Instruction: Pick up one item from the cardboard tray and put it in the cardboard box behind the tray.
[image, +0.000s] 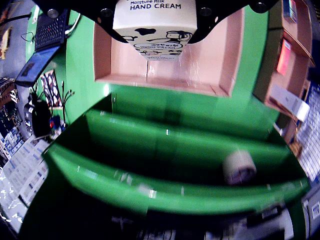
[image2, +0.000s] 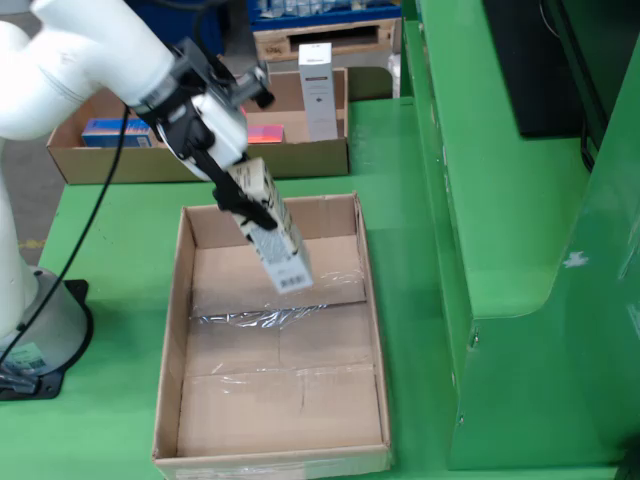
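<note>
The white robot arm (image2: 60, 60) comes in from the upper left of the still view. Its gripper (image2: 240, 195) has a tight hold of a hand cream box (image2: 272, 230), a long cream-coloured pack. The black fingers (image2: 222, 185) press on both sides of it, so they are closed as far as the pack lets them. The pack hangs tilted, with its low end pointing down and to the right.

In the view that rides on the gripper, the hand cream box (image: 154, 22) fills the top middle, and you can read the words on it.

Right now the pack is up in the air over the big open cardboard tray (image2: 370, 300) in the middle of the still view. It is above the far part of that tray, near the back wall. The tray floor looks bare (only some shiny tape runs across it).

At the top of the still view sits the low cardboard box behind the tray (image2: 200, 160). A tall white box (image2: 317, 90) and a blue box (image2: 105, 130) are in it.

To do this step well, I think the arm should first carry the pack over to the box behind the tray and bring it lower there. The low end should get close to the floor before the fingers open. If it lets go from high up, the tilted pack might bounce or tip against a wall. Slow and gentle looks best here.
</note>
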